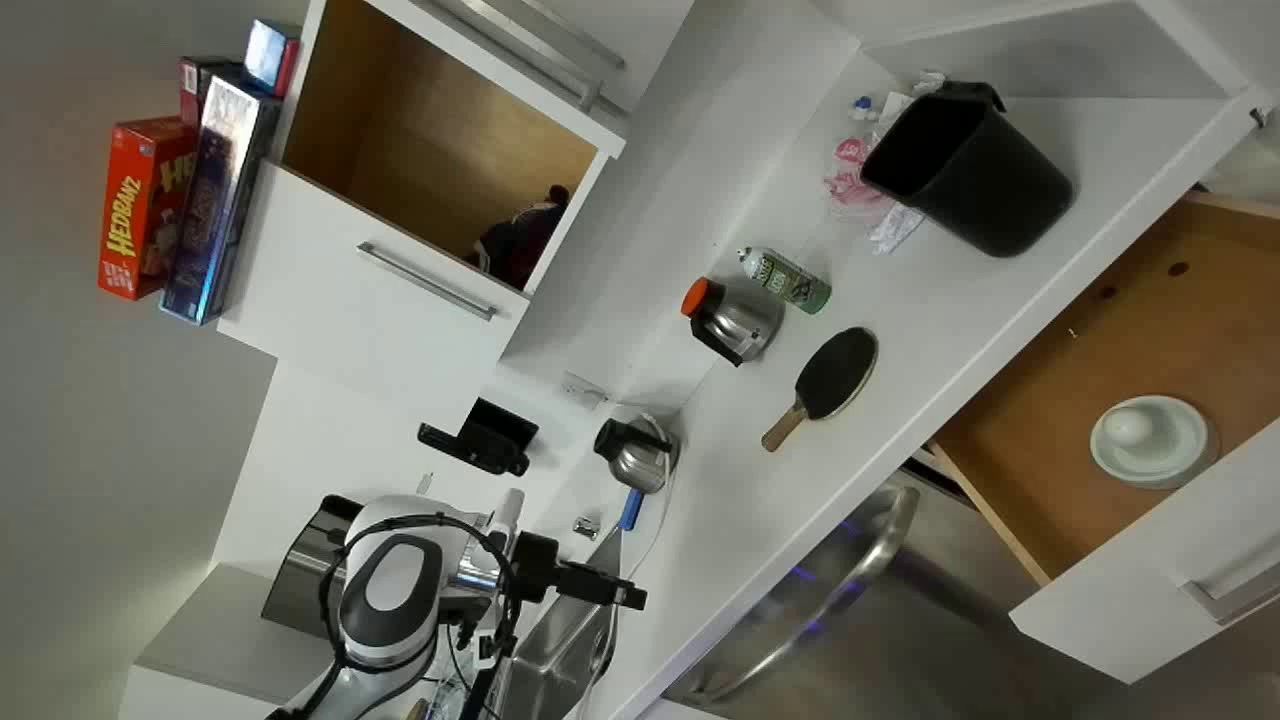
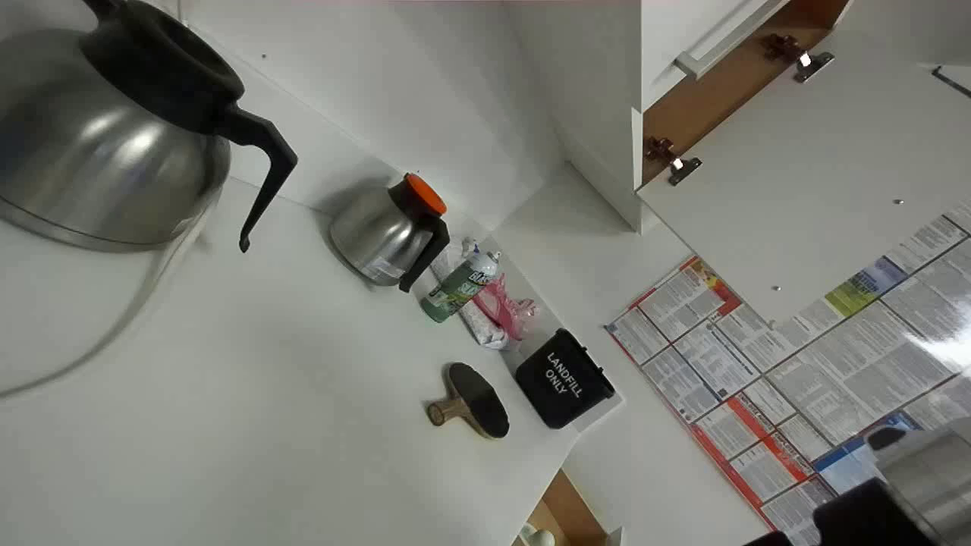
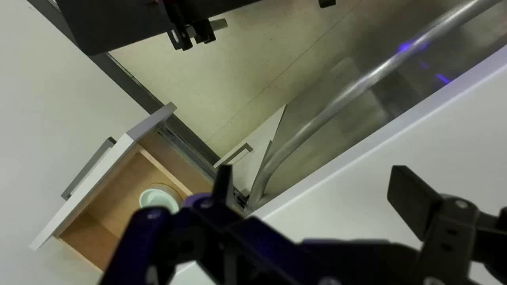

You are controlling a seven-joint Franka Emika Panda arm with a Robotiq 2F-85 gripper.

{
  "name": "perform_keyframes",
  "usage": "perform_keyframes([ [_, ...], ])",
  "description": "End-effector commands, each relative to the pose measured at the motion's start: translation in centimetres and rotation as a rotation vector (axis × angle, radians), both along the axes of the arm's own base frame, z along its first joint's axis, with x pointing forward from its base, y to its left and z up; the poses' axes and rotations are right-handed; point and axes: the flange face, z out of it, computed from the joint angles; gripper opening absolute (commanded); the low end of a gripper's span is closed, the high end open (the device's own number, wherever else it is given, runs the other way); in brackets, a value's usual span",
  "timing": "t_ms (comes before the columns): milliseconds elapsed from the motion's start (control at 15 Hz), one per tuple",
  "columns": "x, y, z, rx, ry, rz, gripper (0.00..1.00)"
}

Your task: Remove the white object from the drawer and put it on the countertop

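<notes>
Inside the pulled-out drawer (image 1: 1110,350), right side of an exterior view, sits your white bowl (image 1: 1168,448), near the drawer's front, apparently with a white ball (image 1: 1129,427) in it. Your gripper (image 3: 313,184) is spread, holding nothing. Bowl's likely light, stiff, slick, chippable. Pinch the rim clear of the ball, lightly; carry it level to the counter (image 1: 960,310) or the ball may roll.
</notes>
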Motion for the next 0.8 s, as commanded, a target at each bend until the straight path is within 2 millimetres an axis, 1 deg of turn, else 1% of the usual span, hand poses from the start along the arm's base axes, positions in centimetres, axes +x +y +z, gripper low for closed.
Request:
perform_keyframes([
  [0, 0.0, 0.0, 0.1, 0.0, 0.001, 0.0, 1.0],
  [600, 0.0, 0.0, 0.1, 0.0, 0.001, 0.0, 1.0],
  [733, 1.0, -1.5, 0.6, 0.009, -0.024, -0.037, 1.0],
])
